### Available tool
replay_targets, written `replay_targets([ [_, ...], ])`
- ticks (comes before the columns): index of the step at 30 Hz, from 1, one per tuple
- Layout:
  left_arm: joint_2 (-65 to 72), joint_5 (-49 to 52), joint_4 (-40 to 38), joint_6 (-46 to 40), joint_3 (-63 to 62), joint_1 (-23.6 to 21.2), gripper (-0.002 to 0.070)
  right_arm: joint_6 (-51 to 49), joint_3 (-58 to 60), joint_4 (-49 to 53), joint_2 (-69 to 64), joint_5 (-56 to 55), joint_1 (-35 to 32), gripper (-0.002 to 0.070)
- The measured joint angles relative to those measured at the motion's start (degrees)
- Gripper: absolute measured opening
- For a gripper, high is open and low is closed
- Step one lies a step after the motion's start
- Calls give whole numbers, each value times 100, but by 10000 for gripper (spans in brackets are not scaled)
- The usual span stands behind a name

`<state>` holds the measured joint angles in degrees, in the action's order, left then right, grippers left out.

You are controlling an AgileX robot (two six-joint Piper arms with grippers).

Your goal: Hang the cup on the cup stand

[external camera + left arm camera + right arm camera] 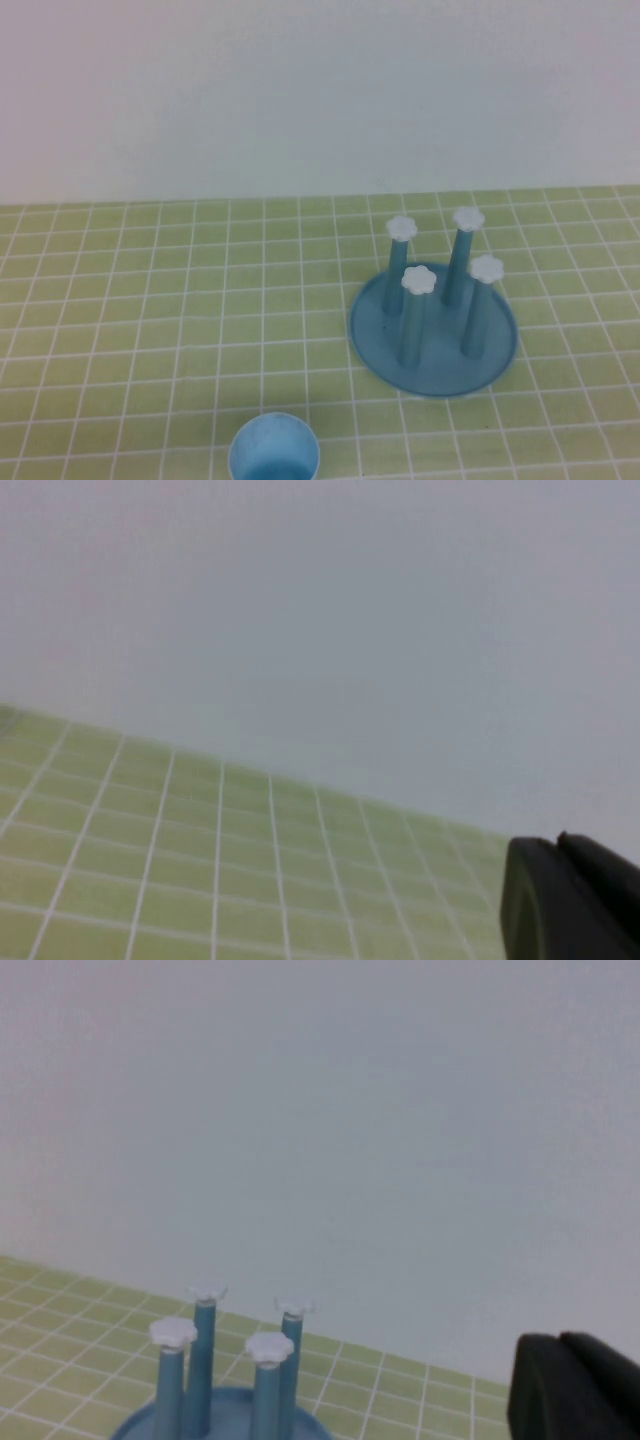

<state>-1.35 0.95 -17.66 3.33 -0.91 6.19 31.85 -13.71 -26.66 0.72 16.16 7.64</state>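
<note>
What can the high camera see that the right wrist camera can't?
Only the high view shows the cup, standing open side up at the near edge of the green checked table. Neither arm appears there. Only the right wrist view shows a dark bit of the shut right gripper. Both show the cup stand with nothing on its posts. The shut left gripper appears only in its own camera.

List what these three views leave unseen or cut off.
- Cup: high view's bottom edge cuts off its lower body.
- Cup stand: base cropped in right wrist view.
- Left gripper, right gripper: shut; only a dark corner in each wrist view, absent from high view.
</note>
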Motion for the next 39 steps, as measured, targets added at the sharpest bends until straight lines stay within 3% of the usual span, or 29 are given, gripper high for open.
replay_targets([
  [3, 0, 578, 0, -276, -251, 0, 0, 148, -143, 22, 0, 297, 0, -1],
  [8, 0, 311, -592, -144, -463, 0, 0, 181, -169, -116, -153, 1118, 0, -1],
  [14, 0, -308, -827, -144, -486, 0, 0, 196, -169, -1105, -195, 599, 0, -1],
  [19, 0, 528, -903, 218, -658, 0, 0, 196, -169, -2091, -195, 83, 0, -1],
  [28, 0, 1433, -1081, -78, -993, 0, 0, 258, -197, -2235, -691, 954, 0, -1],
  [34, 229, 1807, -1081, -1249, -1317, 0, 0, 1307, -805, -2235, -1702, 1349, 0, -1],
  [39, 1011, 2562, -1081, -1731, -1719, 0, 0, 1914, -1435, -2235, -2636, 1562, 0, -1],
])
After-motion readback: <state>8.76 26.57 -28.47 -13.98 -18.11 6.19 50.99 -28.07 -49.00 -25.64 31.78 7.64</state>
